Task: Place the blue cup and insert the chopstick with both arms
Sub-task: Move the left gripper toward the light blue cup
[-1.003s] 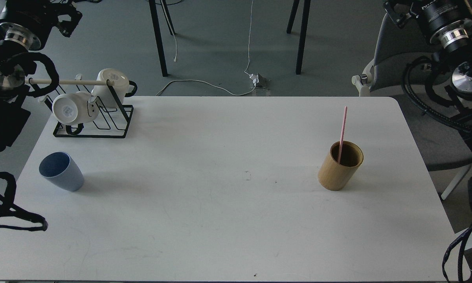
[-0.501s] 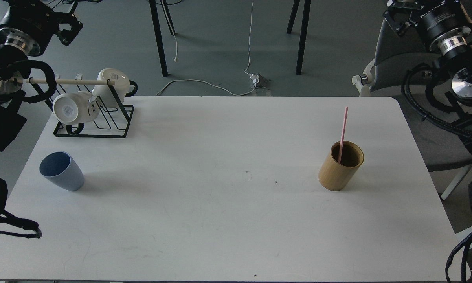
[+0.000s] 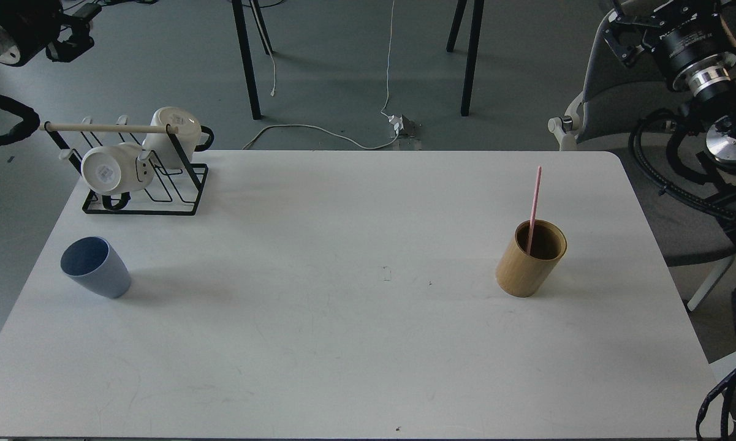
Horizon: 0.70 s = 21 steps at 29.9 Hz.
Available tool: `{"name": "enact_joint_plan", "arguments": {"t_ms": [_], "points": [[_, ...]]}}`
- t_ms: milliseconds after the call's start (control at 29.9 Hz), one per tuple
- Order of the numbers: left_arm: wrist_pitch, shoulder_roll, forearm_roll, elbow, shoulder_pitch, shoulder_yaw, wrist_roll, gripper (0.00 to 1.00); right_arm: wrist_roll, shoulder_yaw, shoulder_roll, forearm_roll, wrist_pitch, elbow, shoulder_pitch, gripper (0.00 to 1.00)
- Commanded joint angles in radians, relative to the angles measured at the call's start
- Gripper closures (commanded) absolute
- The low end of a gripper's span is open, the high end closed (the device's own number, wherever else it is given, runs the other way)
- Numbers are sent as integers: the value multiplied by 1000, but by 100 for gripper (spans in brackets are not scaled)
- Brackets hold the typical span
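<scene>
White table (image 3: 343, 343): both arms raised at corners, jaws unclear.

the white desk (image 3: 343, 343) is carrying three things. the blue cup (image 3: 95, 267) is standing upright at the left edge, well below and right of the left end effector (image 3: 67, 40). the black wire rack (image 3: 141, 184) is sitting just behind it. the tan bamboo cylinder (image 3: 530, 258) is standing well below and left of the right end effector (image 3: 628, 37).
</scene>
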Motion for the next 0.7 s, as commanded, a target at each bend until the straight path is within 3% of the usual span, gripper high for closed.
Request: {"name": "enact_joint_plan", "arguments": {"t_ms": [0,134,267,368,568,635,668], "points": [[0,102,228,-272,8,2,1,1,3,6,6,1,0,1,-5,0],[0,222,519,-589,60,5,1,1,3,12,7,1,0,3,-14,0],[0,353,820,-820,146,3,-1,1,3,12,3,1,0,3,-14,0],[0,424,951,-877,225,3,-22,4,3,12,-2,1,0,3,-14,0],[0,529,1176,-881,338,8,-193,7,3,12,-10,1,0,3,-14,0],[1,549,1250,-874,395,24,-199,7,3,12,-10,1,0,3,-14,0],[50,555,1276,-868,419,34,-199,7,3,12,-10,1,0,3,-14,0]]}}
